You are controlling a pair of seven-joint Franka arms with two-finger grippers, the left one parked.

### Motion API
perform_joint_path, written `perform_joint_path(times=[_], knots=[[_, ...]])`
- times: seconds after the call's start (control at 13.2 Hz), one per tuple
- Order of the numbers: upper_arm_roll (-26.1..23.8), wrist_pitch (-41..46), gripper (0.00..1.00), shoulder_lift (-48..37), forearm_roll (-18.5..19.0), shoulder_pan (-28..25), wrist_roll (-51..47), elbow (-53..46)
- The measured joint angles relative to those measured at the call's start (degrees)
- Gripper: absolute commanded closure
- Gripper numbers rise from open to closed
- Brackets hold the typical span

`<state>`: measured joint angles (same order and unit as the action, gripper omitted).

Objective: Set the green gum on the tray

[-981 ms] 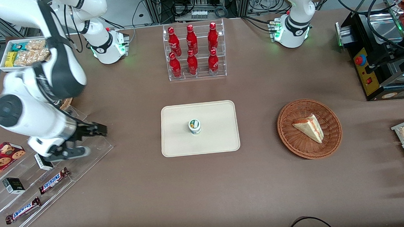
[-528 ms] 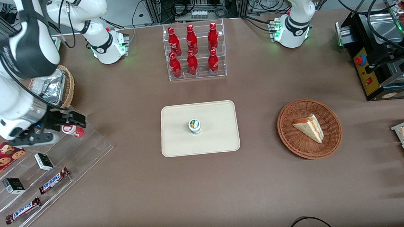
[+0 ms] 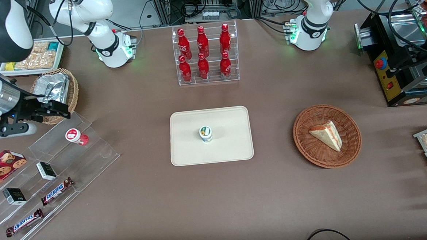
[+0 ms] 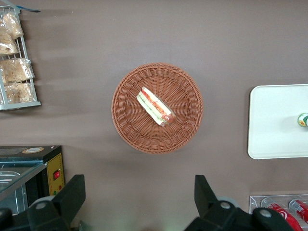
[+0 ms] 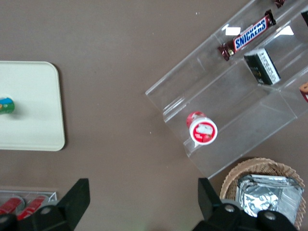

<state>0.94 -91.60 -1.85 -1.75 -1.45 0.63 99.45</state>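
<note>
Green gum (image 3: 205, 133): stands upright near the middle of the tray (image 3: 231, 147), lid up, nothing touching it.
Gripper (image 3: 54, 110): at the working arm's end of the table, over the rim of a wicker basket holding a foil container (image 3: 53, 89); fingers apart, empty.
Red-lidded gum bottle (image 3: 76, 136): in line with the two dark boxes on the middle step of the clear acrylic display stand (image 3: 91, 152), just nearer the camera than the gripper.
Also on the stand: two Snickers bars (image 3: 56, 190), two small dark boxes (image 3: 46, 170).
Cola rack (image 3: 205, 54): six red bottles, farther from the camera than the tray.
Brown wicker basket (image 3: 350, 147): toward the parked arm's end, holds a sandwich wedge (image 3: 326, 135).
</note>
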Motion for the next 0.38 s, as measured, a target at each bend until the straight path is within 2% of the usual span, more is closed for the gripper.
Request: perform_joint_path(times=[0.38], knots=[[0.82, 4.82, 0.0, -1.7, 1.15, 0.09, -0.51, -1.5]])
